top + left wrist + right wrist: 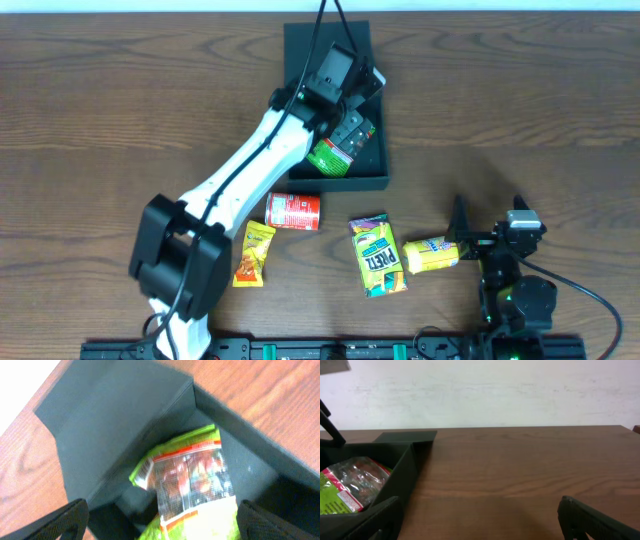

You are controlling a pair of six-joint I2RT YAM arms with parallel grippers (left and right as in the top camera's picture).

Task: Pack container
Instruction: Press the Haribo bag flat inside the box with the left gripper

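– Teal-green box first: where did it sit?

– The container (340, 178) stood on the wooden table (100, 100), at the far side near the middle, with its flap lid (300, 45) folded open and lying flat behind it. A green snack packet (190, 480) lay inside, towards the front of the box.

– And the left arm?

– It reached across from the near left, and the left gripper (160, 522) hung over the box. In the left wrist view its fingers stood wide apart at either side, with the green packet lying between and below them, gripped by neither.

– The right one?

– The right gripper (480, 520) was raised at the near right of the table, well apart from the container. Its fingers (592, 520) were spread just as wide, with only bare wood between them.

– What was lying loose?

– Four packets on the table in front of the box: a red packet (293, 210) closest to it, an orange-yellow packet (253, 253) to the near left, a green-and-yellow packet (377, 255) in the middle, and a yellow packet (430, 254) just beside the right arm. Whether that last one touched the arm, I could not tell.
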